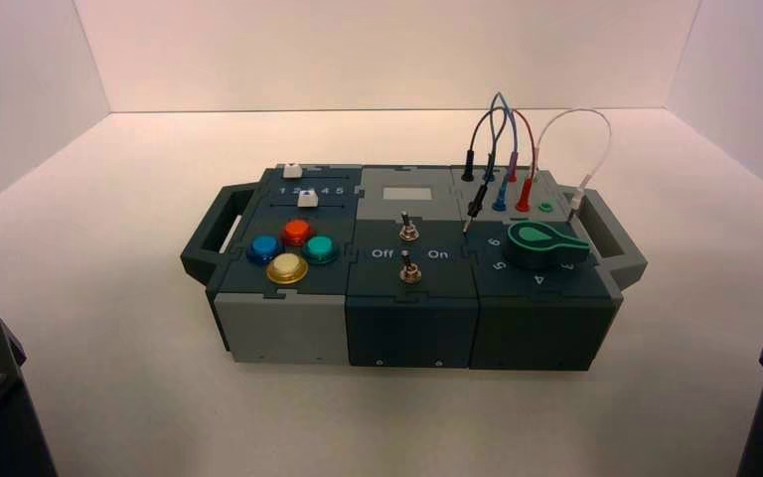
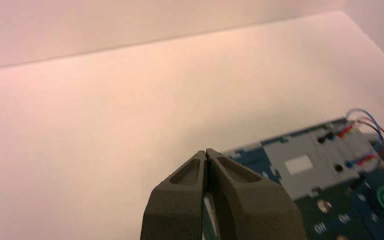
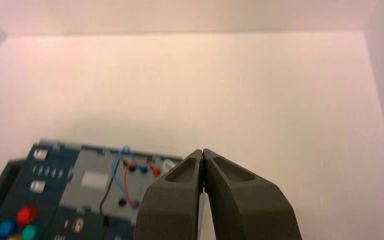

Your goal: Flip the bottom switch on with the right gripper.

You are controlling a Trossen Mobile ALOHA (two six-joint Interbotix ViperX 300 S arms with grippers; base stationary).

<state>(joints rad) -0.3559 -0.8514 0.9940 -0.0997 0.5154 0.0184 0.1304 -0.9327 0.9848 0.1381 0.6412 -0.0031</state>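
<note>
If judging by how things lie now, call the flip not yet begun, with the approach as the step in hand. Find the right gripper (image 3: pixel 203 151) idle off the near right of the box (image 1: pixel 412 333), well apart from the controls, with both fingers pressed together and nothing pinched between. Leave the left gripper (image 2: pixel 206 151) parked off the near left, likewise closed to a point and empty. Look for the bottom switch (image 1: pixel 410 271) in the box's middle section, close to the near edge of the dark panel, directly nearer than the twin toggle (image 1: pixel 409 232) and right of the yellow button (image 1: pixel 287 268). Read the lever's long axis as roughly upright, rising out of the round metal base, with the tip up and away from the panel; cannot tell from so far off toward which side, if either, to call it tipped. Next, judge it best to carry the closed fingertips left and forward, lower them beside the lever, and push sideways toward the on side, with no need for a grasp. Take care to stay low enough to catch the short lever, yet clear of the panel, the twin toggle and the green knob (image 1: pixel 546 243) farther right.
</note>
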